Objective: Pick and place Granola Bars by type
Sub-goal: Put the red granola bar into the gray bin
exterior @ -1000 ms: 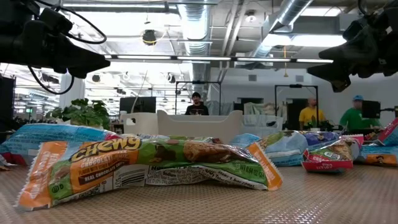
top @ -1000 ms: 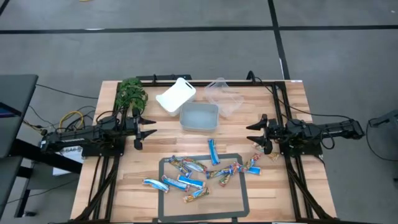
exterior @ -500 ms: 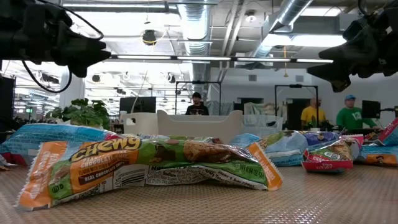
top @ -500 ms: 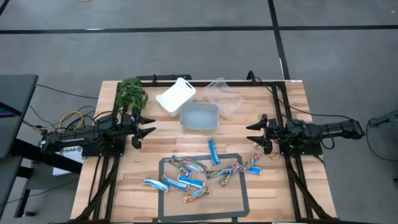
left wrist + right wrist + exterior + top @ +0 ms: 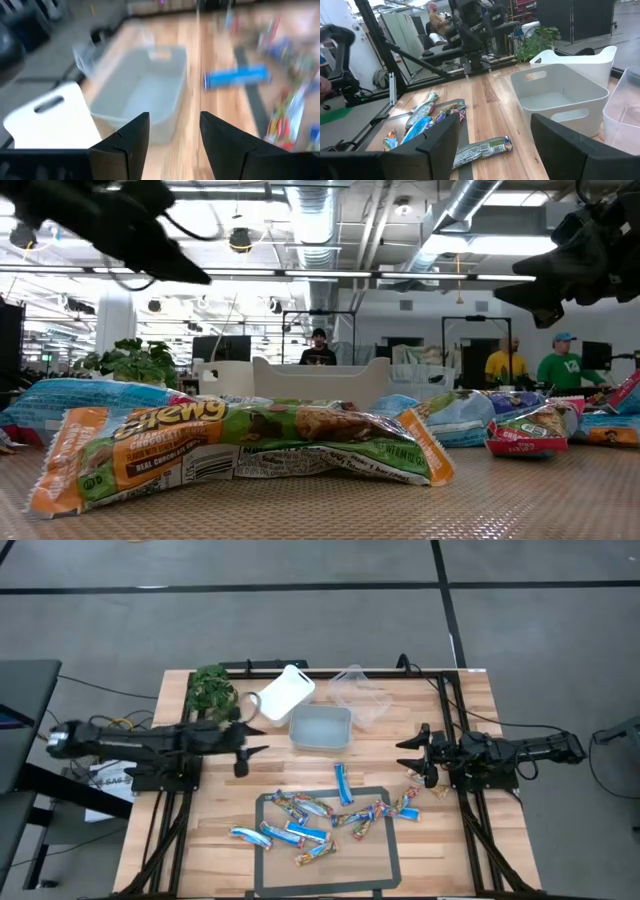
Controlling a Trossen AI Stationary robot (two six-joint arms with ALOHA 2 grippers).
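Granola Bars (image 5: pixel 235 76) blurred in the left wrist view

Nearest granola bar wrapper (image 5: pixel 240 445) | brand "CHEWY" in yellow letters | smaller line "REAL CHOCOLATE CHIPS" beneath | barcode alongside | other wrappers' print illegible

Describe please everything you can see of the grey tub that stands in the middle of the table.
The grey tub is a rectangular bin of matte, pale plastic with rounded corners and a cut-out handle slot in its end wall. It stands upright and looks empty. It sits behind the scattered bars, between the two arms. A white tub lies by its rear left corner and a clear tub by its rear right corner; whether they touch it cannot be told. No gripper touches it.
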